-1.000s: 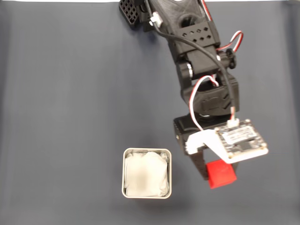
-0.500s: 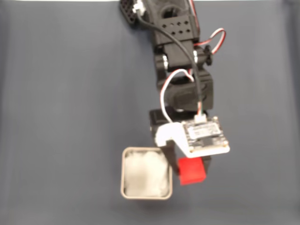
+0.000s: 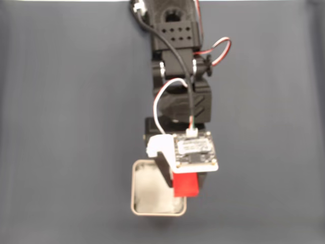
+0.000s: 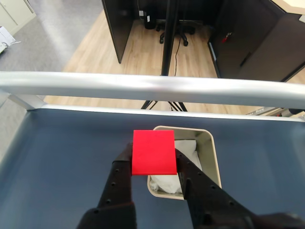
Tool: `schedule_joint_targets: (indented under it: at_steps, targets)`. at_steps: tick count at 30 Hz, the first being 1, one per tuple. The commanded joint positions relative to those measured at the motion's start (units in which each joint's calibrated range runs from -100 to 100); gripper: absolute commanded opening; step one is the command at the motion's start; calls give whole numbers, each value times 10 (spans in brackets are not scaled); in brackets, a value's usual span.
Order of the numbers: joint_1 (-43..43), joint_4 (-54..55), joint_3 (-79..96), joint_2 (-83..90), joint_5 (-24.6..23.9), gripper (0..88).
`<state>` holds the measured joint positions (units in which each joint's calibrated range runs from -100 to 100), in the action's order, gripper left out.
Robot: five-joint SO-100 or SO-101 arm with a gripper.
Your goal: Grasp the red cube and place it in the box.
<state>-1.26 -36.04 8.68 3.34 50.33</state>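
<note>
Dark blue-grey table [image 3: 61, 101] w/ a metal rail along its far edge in the wrist view, wood floor beyond; the gripper [image 4: 153, 167] has its jaws clamped on the red cube [image 4: 153, 152], one finger each side; cube is lifted off the table, approx. over the box's [image 3: 137, 208] right edge in the fixed view, partly overlapping the rim; box [image 4: 213, 157] has white padding inside; grasp looks done; left: centre the cube over the box, lower, let go.
</note>
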Motion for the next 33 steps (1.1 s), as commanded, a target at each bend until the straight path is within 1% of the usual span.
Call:
schedule_joint_targets:
  at_steps: [1, 14, 33]
  targets:
    - [13, 12, -3, 45, -3, 103]
    - [40, 32, 41, 61, 2, 103]
    - [62, 46, 44, 48, 7, 103]
